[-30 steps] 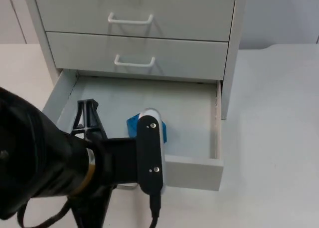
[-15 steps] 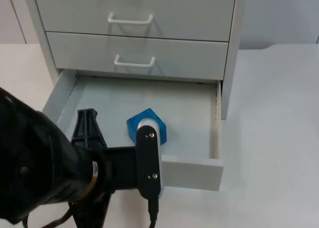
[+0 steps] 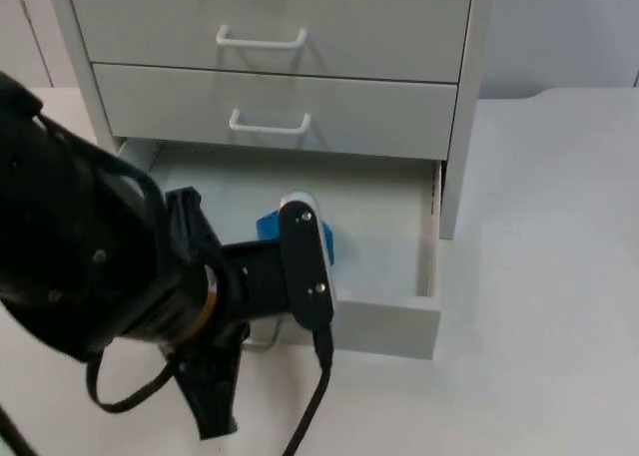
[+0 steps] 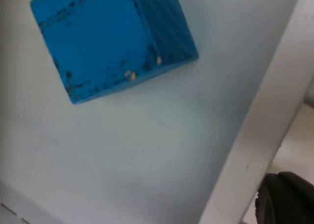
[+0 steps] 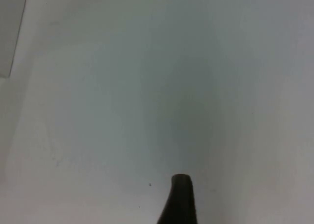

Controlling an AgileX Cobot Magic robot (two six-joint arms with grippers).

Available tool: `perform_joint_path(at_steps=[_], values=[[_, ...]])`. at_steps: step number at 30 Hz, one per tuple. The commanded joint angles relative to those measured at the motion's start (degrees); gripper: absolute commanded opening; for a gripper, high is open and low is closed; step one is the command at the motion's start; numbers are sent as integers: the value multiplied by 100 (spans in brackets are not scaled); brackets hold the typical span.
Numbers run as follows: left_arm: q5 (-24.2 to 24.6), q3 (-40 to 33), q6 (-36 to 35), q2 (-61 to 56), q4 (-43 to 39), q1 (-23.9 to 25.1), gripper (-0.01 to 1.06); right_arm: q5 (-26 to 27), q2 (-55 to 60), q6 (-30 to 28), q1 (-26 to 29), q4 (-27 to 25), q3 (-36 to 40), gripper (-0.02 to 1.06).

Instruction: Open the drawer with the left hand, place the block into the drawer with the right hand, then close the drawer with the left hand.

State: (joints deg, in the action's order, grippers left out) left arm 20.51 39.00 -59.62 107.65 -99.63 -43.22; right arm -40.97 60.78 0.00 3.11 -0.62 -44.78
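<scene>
- In the top view, a white cabinet (image 3: 459,107) is seen at the top of the frame, on the white table (image 3: 559,276).
- Two shut drawers are seen in the upper part of the cabinet, each with a white handle (image 3: 268,127).
- The bottom drawer (image 3: 384,326) is seen pulled partway out toward the lower middle of the frame.
- A blue block (image 3: 270,227) is seen lying on the drawer floor, near the drawer's front wall, just left of the frame's middle. Part of it is hidden by the arm.
- In the left wrist view, the same block (image 4: 108,37) is seen flat on the pale drawer floor, with worn dark marks on its paint.
- The left gripper (image 3: 205,396) is seen at the lower left of the top view, just in front of the drawer's front wall. It cannot be told whether its fingers are spread or pressed together.
- In the right wrist view, one black fingertip of the right gripper (image 5: 179,199) is seen over bare white table. It cannot be told how this gripper is set.
</scene>
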Motion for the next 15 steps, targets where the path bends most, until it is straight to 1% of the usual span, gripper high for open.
perform_joint_path(at_steps=[1, 3, 5, 7, 8, 11, 13, 15], values=[[130, 274, 69, -11, -32, 61, 0, 54, -37, 0, 13, -1, 29, 65], [106, 370, 69, -11, -32, 80, 0, 54, -37, 0, 13, -1, 29, 65], [-21, 570, 69, 65, -32, 266, 0, 54, -37, 0, 13, 26, 29, 65], [-51, 613, 69, 91, -32, 299, 0, 54, -37, 0, 13, 26, 29, 65], [-159, 731, 69, 150, -32, 445, 0, 54, -37, 0, 13, 26, 29, 65], [-224, 963, 81, 274, -32, 631, 0, 54, -37, 0, 13, 26, 29, 65], [-236, 1022, 92, 302, -32, 688, 0, 54, -37, 0, 13, 26, 29, 65], [-359, 1163, 144, 344, -32, 785, 0, 54, -37, 0, 13, 26, 29, 65]])
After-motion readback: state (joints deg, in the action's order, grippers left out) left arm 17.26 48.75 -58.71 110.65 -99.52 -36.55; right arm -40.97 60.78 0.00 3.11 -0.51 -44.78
